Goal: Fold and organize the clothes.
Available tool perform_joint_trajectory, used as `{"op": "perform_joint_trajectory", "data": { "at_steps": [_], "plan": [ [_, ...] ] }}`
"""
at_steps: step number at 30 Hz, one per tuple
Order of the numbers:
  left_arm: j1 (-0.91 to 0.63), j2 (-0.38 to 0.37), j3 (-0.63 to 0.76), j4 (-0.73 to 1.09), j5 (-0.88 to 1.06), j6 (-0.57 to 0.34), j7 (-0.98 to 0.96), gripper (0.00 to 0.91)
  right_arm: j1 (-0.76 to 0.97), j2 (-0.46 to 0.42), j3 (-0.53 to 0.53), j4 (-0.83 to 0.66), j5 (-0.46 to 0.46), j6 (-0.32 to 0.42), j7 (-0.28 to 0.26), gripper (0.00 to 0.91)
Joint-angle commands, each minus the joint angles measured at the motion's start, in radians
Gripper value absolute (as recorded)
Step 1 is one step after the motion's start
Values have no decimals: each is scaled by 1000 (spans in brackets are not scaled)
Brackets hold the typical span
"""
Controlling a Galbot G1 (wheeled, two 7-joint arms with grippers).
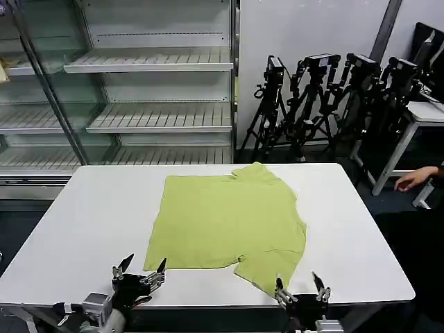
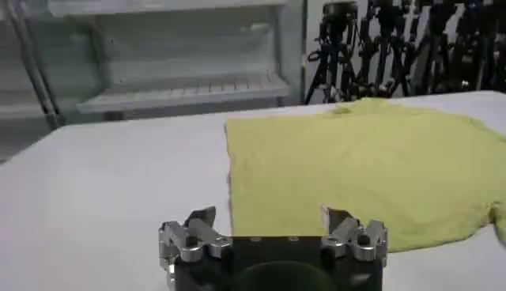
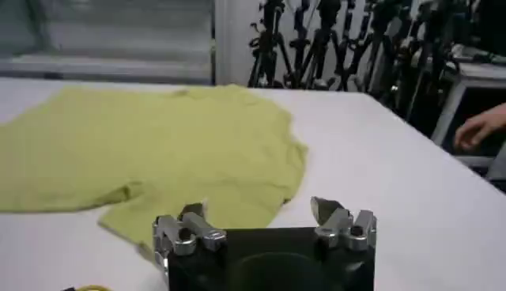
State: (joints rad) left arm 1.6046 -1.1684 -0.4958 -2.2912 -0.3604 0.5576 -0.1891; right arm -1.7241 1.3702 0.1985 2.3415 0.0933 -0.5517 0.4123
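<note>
Lime-green T-shirt (image 1: 229,218) lies flat, plain side up, mid-worktop (image 1: 90,215). Left pincer (image 1: 139,269) and right pincer (image 1: 300,284) hover at the near edge, fingers apart, holding nothing.

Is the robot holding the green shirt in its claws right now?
No, the lime-green T-shirt lies flat on the white table, and the left gripper and right gripper are both open and empty.

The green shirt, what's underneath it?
The lime-green T-shirt lies spread out on the white table, which shows all around it. Whatever the cloth covers is hidden. Both open end effectors, left and right, wait at the near edge.
</note>
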Motion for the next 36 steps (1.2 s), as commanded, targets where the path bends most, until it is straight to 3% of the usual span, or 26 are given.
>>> {"op": "perform_joint_trajectory", "data": {
  "at_steps": [1,2,5,6,8,9,13,14,18,29,36],
  "plan": [
    [-51,13,14,86,-24,21,-18,725,-3,16,-46,-43,-21,-18,11,907],
    [-52,13,14,91,-25,20,-17,715,0,18,-47,-51,-18,-16,10,907],
    [-49,15,17,97,-20,22,-15,484,12,32,-52,-70,-11,-13,11,907],
    [-49,15,17,98,-20,22,-15,272,14,35,-53,-74,-10,-13,12,907],
    [-48,16,20,104,-20,22,-9,71,23,42,-55,-83,3,-13,16,907],
    [-47,16,20,106,-20,22,-7,20,26,45,-56,-86,7,-14,18,806],
    [-43,15,23,106,-28,22,9,20,29,49,-56,-88,30,-15,22,403],
    [-43,15,22,105,-36,21,11,20,28,50,-56,-88,35,-14,23,191],
    [-45,13,19,109,-54,21,12,20,28,55,-57,-98,43,-13,18,0],
    [-37,10,14,101,-71,20,18,20,12,54,-53,-86,72,-8,6,0],
    [-16,3,2,60,-84,19,20,20,-31,46,-46,-37,62,33,-18,0]
  ]
}}
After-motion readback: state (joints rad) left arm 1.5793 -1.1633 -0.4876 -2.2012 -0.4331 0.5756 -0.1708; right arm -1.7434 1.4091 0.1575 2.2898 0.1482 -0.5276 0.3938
